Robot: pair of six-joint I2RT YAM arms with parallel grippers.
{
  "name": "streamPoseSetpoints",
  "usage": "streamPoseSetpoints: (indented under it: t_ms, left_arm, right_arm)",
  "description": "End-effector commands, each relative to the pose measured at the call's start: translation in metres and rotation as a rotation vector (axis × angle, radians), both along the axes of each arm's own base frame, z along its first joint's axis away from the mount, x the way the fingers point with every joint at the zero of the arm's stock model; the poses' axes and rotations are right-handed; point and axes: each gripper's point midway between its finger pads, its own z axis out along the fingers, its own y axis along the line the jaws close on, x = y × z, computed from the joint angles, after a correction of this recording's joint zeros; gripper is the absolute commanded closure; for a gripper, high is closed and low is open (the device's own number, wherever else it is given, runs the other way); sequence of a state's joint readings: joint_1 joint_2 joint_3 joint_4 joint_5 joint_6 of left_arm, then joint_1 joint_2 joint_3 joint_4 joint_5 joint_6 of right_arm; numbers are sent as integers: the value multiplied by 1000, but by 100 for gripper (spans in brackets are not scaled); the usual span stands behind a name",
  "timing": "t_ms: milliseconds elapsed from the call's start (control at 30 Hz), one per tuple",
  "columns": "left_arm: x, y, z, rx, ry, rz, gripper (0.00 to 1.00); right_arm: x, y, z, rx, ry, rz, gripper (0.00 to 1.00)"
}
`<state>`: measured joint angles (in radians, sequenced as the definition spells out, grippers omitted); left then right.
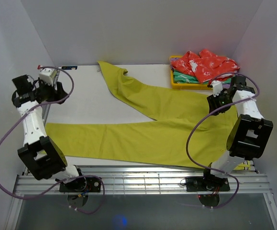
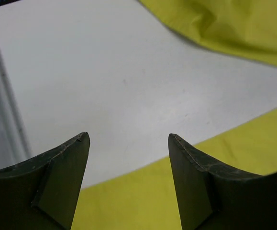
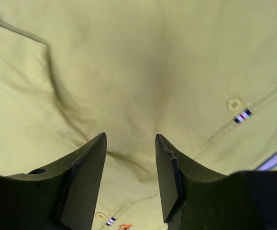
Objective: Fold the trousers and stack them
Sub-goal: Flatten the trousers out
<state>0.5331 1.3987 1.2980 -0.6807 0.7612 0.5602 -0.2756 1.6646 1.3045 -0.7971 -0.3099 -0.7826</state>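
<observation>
The mustard yellow-green trousers (image 1: pixel 143 132) lie spread flat on the white table (image 1: pixel 85 103), one leg running left, the other angling to the back. My left gripper (image 1: pixel 49 79) hovers open and empty above the table's left side; in the left wrist view (image 2: pixel 128 139) both legs (image 2: pixel 234 24) show beyond it. My right gripper (image 1: pixel 219 98) is open just above the seat near the waistband; the right wrist view (image 3: pixel 130 136) shows the cloth (image 3: pixel 143 67), a button (image 3: pixel 233 103) and a striped tab (image 3: pixel 242 116).
A yellow tray (image 1: pixel 176 82) at the back right holds a red patterned garment (image 1: pixel 204 63) over a green one (image 1: pixel 183 76). White walls close in the back and both sides. A metal rail (image 1: pixel 138 182) runs along the near edge.
</observation>
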Motion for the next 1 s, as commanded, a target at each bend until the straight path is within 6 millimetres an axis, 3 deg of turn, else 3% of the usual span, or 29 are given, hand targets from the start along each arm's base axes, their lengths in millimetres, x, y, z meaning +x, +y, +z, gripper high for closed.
streamPoseSetpoints:
  t_ms: [0,33,67,133,167,233,267,300,333,400,500,533,567,600,633,667,733,767,900,967]
  left_arm:
    - [69,-44,20,-219,-32,-10,24]
    - [85,-49,18,-233,-32,-2,24]
    - [117,-57,14,-224,-58,6,24]
    - [147,-64,10,-293,-51,41,23]
    - [175,-72,3,-321,-56,35,22]
    - [198,-83,-5,-407,-39,34,22]
    - [214,-92,6,-422,-82,9,22]
    - [229,-96,-23,-447,-39,19,21]
    - [240,-100,-24,-471,-54,23,20]
    - [260,-112,-46,-505,-49,15,20]
    - [280,-127,-56,-562,-80,-1,20]
    - [288,-131,-78,-574,-65,-4,20]
    - [294,-137,-86,-581,-56,-6,21]
    - [305,-137,-83,-572,-83,16,22]
    - [312,-138,-107,-575,-60,32,22]
    - [316,-142,-115,-574,-56,38,23]
    - [329,-144,-116,-572,-79,48,23]
    - [333,-147,-133,-579,-67,47,24]
    - [353,-147,-154,-630,-77,86,28]
    - [362,-148,-147,-648,-127,73,31]
  right_arm:
    - [5,44,6,113,5,40,49]
    - [5,50,3,120,13,47,49]
    - [8,54,1,121,9,44,50]
    - [5,65,-9,120,28,63,50]
    - [4,67,-14,118,40,67,51]
    - [-2,69,-29,96,73,71,51]
    - [-3,68,-34,85,79,70,52]
    - [-2,62,-39,48,73,67,52]
    - [-7,59,-49,30,95,65,53]
    - [-11,52,-55,-7,106,63,53]
    - [-12,50,-54,-19,105,57,54]
    - [-11,51,-51,-14,107,49,53]
    - [-11,51,-49,-11,110,46,54]
    - [-11,52,-48,-7,116,42,54]
    - [-12,52,-47,-1,124,33,54]
    - [-11,53,-44,2,127,30,54]
    - [-12,52,-43,3,136,20,54]
    - [-12,52,-41,2,142,17,54]
    - [-15,50,-39,-10,150,9,54]
    - [-16,46,-38,-31,151,2,54]
